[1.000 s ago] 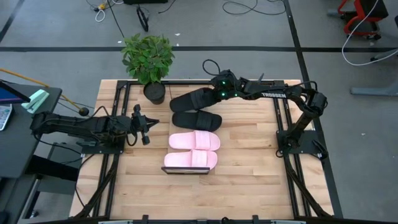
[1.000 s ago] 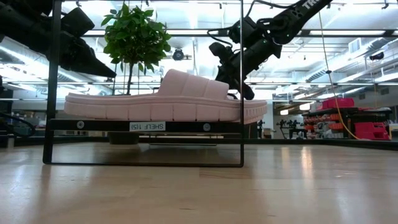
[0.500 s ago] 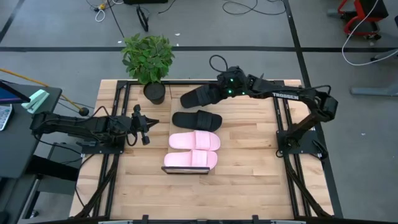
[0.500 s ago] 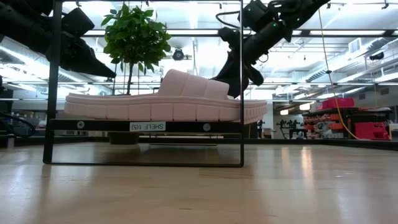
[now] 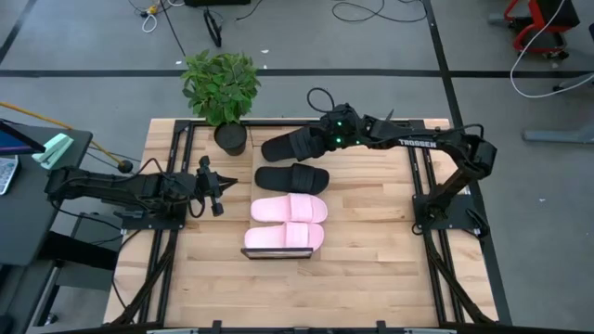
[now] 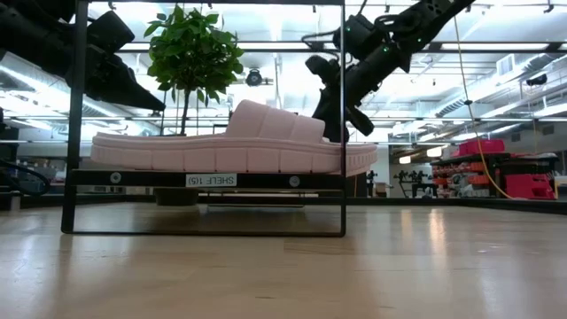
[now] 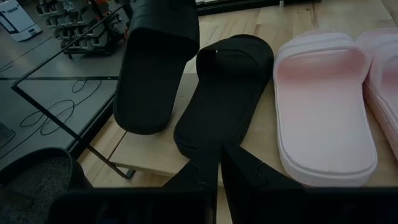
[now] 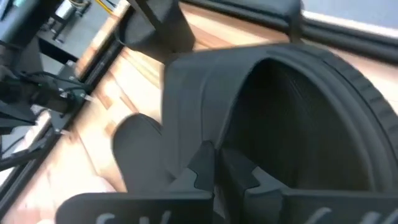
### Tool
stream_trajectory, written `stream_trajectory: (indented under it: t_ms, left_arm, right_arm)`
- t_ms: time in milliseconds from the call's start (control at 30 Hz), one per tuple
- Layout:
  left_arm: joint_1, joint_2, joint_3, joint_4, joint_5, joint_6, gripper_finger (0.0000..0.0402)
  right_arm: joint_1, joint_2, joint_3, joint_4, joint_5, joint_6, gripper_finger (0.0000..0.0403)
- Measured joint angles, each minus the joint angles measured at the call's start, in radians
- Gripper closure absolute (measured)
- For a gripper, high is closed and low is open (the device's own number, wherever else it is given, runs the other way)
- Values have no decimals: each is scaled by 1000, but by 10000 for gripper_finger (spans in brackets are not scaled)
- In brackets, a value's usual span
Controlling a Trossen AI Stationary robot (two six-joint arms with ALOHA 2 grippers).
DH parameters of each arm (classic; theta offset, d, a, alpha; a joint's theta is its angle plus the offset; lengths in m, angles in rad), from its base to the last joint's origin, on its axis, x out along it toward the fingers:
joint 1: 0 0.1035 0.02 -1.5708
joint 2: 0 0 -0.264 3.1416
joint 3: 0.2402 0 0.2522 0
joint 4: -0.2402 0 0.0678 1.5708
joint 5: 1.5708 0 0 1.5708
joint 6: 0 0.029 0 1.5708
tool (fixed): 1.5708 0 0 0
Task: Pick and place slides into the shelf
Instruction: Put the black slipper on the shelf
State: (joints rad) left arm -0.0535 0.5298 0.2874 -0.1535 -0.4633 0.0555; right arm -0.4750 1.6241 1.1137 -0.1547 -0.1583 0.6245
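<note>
My right gripper (image 5: 325, 139) is shut on one black slide (image 5: 283, 147), held in the air over the table's far part, over the shelf's far end. The other black slide (image 5: 292, 177) and the two pink slides (image 5: 290, 209) (image 5: 285, 237) lie side by side, soles down, across the shelf (image 6: 142, 178), a narrow wood board in a thin black frame. My left gripper (image 5: 220, 192) is shut and waits to the left of the shelf, pointing at the slides; it touches nothing. My right gripper holds the black slide by its wide strap (image 8: 273, 106), at the strap's edge, pinched between the two fingers (image 8: 202, 163). It reaches in from the table's right side. The slide is lifted clear and tilted, its free end (image 6: 341, 124) hanging lower than the fingers.
A potted plant (image 5: 223, 88) stands at the table's far edge, just left of the held slide. Black frame rails run along both table sides (image 5: 422, 186). Bare plank tabletop lies right of the shelf (image 5: 371, 213) and at the near edge.
My right gripper carried the black slide up and toward the table's right edge, then came back toward the left and a little down. The slide stayed lifted and tilted in the hold. The left arm and the three slides on the shelf kept still.
</note>
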Motion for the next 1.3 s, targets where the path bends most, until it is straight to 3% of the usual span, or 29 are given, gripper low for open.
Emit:
stream_trajectory:
  t_ms: [1300]
  left_arm:
    - [0, 0, 0, 8, 0, 1, 382]
  right_arm:
    - [-58, 16, -27, -74, -202, 19, 396]
